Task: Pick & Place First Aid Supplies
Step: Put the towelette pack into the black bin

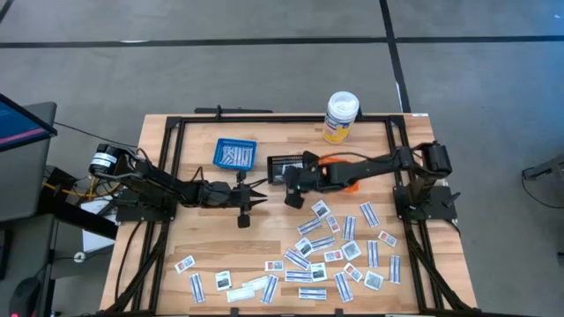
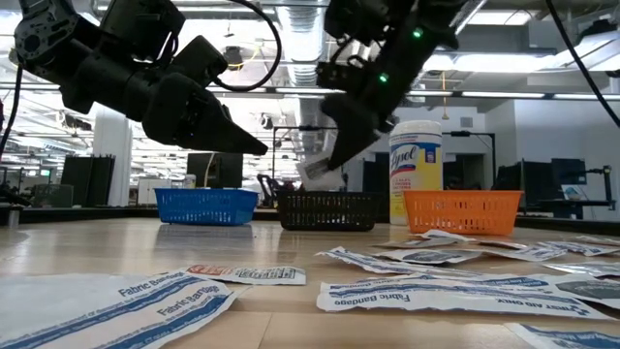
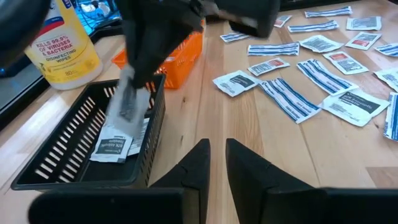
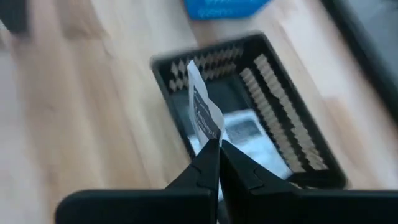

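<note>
right gripper (image 4: 214, 149) pinching a packet (image 4: 204, 112) above the black basket (image 4: 292, 130) rim | left gripper (image 3: 214, 158) hovering over bare table (image 1: 207, 238), fingers slightly parted, holding nothing | packets (image 1: 339, 251) lying scattered near-right

The bench (image 1: 203, 255) is pale, smooth-grained wood. The packets (image 1: 344, 251) look like thin matt paper, slightly crinkled. The black basket (image 3: 74, 149) is slotted matt plastic; the orange basket (image 2: 463, 211) and blue basket (image 1: 234, 153) are plastic mesh. The bottle (image 1: 341, 117) is glossy plastic.
</note>
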You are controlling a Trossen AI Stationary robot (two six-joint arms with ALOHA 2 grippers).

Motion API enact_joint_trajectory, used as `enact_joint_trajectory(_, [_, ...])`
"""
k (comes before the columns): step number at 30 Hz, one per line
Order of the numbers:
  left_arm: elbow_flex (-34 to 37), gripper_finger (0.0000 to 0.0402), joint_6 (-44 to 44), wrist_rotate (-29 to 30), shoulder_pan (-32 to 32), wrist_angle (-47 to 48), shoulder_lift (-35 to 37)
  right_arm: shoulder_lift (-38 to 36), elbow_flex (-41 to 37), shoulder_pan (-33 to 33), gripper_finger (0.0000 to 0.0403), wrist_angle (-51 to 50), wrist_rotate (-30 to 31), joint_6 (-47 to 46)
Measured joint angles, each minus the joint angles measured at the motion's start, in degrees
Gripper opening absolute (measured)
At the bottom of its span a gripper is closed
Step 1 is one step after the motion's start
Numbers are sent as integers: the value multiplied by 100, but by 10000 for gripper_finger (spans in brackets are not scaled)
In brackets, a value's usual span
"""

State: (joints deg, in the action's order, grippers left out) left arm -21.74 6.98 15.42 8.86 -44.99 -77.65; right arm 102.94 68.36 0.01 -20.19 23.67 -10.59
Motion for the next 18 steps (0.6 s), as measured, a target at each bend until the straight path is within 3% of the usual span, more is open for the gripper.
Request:
enact_joint_trajectory(6, [0, 53, 0, -1, 0, -2, 0, 0, 332, -769, 0, 16, -1052, -15])
enact_joint_trajectory(11, [0, 53, 0, -2, 0, -2, 0, 0, 146, -1352, 0, -60, -2635, -493])
enact_joint_trajectory(18, [0, 53, 0, -2, 2, -4, 0, 48, 45, -1313, 3, 19, -2756, -427])
